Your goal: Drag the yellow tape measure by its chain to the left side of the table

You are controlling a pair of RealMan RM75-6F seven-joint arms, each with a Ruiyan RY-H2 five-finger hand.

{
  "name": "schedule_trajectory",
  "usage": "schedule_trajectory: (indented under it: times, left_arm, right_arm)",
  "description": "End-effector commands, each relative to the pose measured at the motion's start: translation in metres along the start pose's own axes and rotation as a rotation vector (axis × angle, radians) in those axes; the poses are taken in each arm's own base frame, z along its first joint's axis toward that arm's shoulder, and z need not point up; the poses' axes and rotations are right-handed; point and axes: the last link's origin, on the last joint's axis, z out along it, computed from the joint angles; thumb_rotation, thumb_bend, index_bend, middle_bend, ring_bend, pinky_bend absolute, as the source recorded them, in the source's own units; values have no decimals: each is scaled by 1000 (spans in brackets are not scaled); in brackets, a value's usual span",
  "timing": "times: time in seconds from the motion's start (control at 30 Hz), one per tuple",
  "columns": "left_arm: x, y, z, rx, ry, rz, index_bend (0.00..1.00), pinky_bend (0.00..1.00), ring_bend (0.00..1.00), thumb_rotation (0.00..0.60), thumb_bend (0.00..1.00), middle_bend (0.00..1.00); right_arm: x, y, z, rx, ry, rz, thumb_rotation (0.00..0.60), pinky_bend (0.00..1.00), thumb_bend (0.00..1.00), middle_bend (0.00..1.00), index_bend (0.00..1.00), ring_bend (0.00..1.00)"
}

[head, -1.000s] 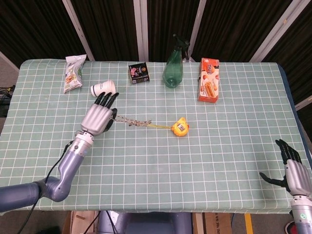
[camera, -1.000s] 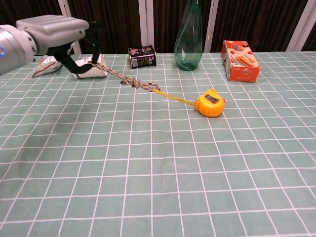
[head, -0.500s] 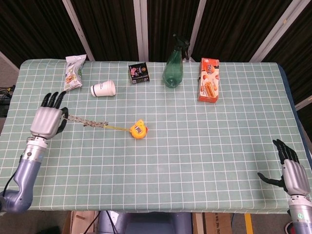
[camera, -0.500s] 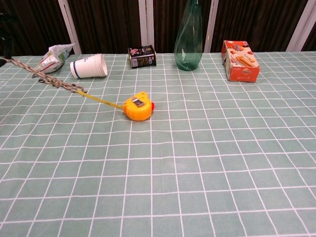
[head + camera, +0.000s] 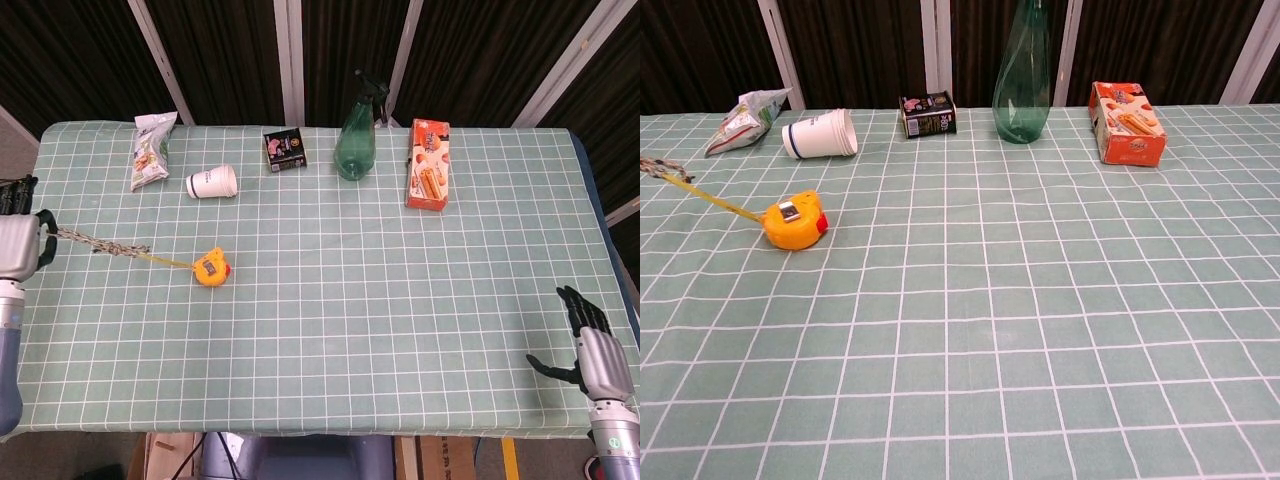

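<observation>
The yellow tape measure [image 5: 210,270] lies on the left part of the green checked table [image 5: 330,330], and it shows in the chest view as the yellow tape measure [image 5: 793,220]. Its chain [image 5: 100,243] runs left from a short yellow strap to my left hand [image 5: 18,240], which grips the chain's end at the table's left edge. In the chest view only the chain [image 5: 654,166] shows at the left border; the left hand is out of frame there. My right hand [image 5: 600,352] hovers over the table's front right corner, fingers apart, holding nothing.
Along the back edge stand a snack bag [image 5: 152,150], a paper cup on its side [image 5: 212,181], a small dark box [image 5: 285,149], a green spray bottle [image 5: 356,140] and an orange box [image 5: 428,163].
My left hand has pulled the chain further left, to the table's edge. The tape measure slid left with it, from near the centre to the left part. The right hand barely moved.
</observation>
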Motion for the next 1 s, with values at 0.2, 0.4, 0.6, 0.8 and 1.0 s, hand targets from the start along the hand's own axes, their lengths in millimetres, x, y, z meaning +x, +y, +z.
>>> schedule_trajectory:
  times: [0.2,0.4,0.6,0.8,1.0]
  left_arm:
    - [0,-29,10,83,18,43,575,0,0,600,560,21]
    - [0,-40,14,125,31,55,573,0,0,600,560,21]
    - [-1,-51,16,157,41,71,564,0,0,600,560,18]
    - [-2,-49,12,126,20,52,482,0,0,600,466,1]
    - [-5,-37,2,81,-8,16,288,0,0,600,154,0]
  right_arm:
    - [0,0,0,5,3,-5,600,0,184,0,0,0]
    - [0,-1,0,7,3,-6,600,0,184,0,0,0]
    - [-1,-1,0,9,4,-7,600,0,184,0,0,0]
    - [-1,-1,0,10,2,-9,600,0,183,0,0,0]
    - [-1,-1,0,11,0,-11,600,0,184,0,0,0]
